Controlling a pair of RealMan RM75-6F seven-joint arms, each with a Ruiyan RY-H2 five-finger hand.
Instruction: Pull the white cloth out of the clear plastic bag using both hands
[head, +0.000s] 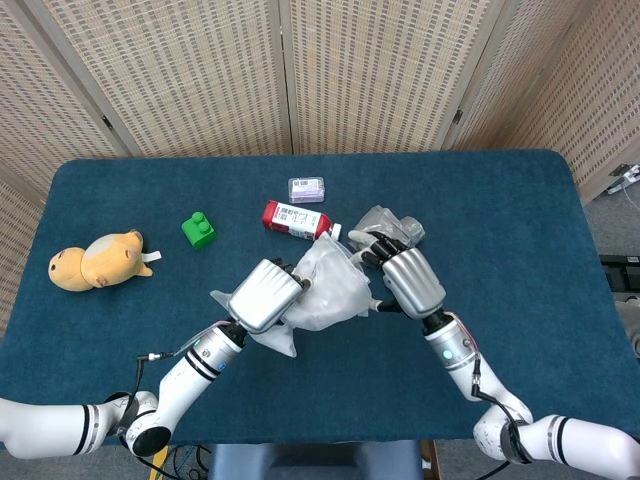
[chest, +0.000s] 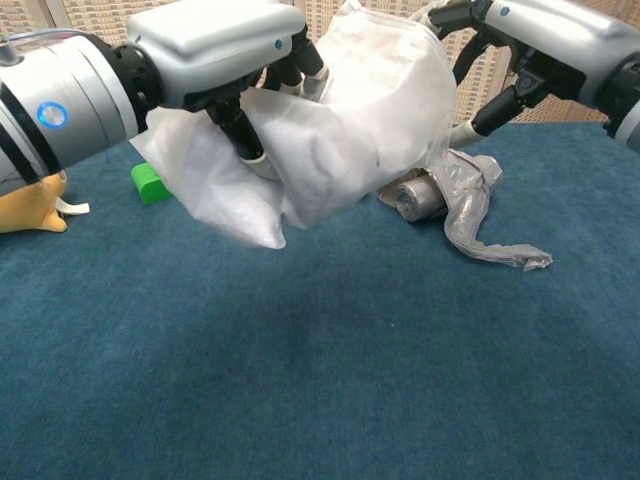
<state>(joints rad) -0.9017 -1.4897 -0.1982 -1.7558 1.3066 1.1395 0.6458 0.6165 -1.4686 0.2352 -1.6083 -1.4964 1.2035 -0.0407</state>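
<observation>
exposure: both views bright and even, no clipped areas, no colour cast
light source: diffuse, from overhead; no hard beam visible
shadows: soft, faint dark patch on the blue surface below the raised white cloth; head view shows only thin shadows under objects
glare: mild sheen on the left hand casing and on the crumpled clear plastic bag
focus: head view sharp throughout; chest view slightly soft on the near left arm
distortion: slight wide-angle bowing at the far surface edge in the head view

Clear plastic bag with white cloth inside, lifted off the table.
</observation>
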